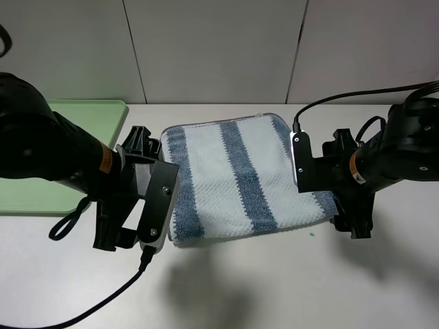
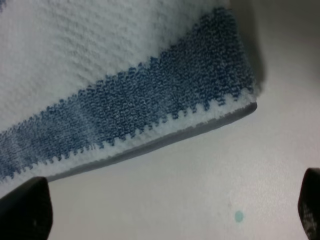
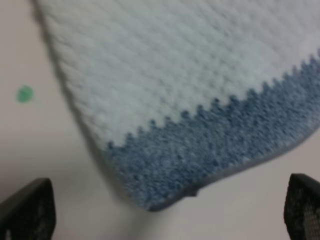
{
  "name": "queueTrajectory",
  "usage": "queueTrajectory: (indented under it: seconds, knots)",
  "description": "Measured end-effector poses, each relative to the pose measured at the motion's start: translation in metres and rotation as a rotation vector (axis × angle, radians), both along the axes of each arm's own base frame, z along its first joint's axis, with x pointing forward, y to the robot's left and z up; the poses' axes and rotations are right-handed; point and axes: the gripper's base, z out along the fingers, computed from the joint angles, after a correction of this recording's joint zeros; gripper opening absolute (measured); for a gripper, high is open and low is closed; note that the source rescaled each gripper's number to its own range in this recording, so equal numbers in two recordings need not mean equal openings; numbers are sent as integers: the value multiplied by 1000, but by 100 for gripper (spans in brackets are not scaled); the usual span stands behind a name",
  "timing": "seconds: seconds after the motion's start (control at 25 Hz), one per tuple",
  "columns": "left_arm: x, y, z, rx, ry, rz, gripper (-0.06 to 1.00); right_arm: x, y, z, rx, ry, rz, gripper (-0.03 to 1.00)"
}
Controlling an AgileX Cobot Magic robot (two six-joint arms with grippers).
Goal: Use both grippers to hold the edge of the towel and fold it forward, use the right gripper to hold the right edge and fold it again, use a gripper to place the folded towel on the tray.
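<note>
The striped white and blue-grey towel point(image 1: 233, 178) lies flat on the table between the two arms. My left gripper point(image 1: 134, 219) hovers beside its left edge near the front corner, jaws wide open and empty. In the left wrist view the towel point(image 2: 125, 85) and its grey hem point(image 2: 200, 131) lie just ahead of the left gripper point(image 2: 167, 215). My right gripper point(image 1: 328, 184) stands open at the towel's right edge. There the towel's front corner point(image 3: 190, 90) sits just ahead of the open right gripper point(image 3: 165, 215). The pale-green tray point(image 1: 89, 116) lies at the back left, partly hidden by my left arm.
A small green speck point(image 1: 311, 234) marks the table just in front of the towel's right corner. A black cable point(image 1: 103, 305) trails from the left arm across the front of the table. A grey wall stands behind the table.
</note>
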Motion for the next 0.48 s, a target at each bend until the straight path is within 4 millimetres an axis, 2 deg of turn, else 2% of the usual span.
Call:
queueTrajectory:
  seconds: [0.2,0.48]
  knots:
    - [0,0,0,-1,0,1,97,9,-9,-2,39,-19,-25,100]
    - [1,-1,1,-16,-10,0,97,13,-12,-26,-10,51,23,100]
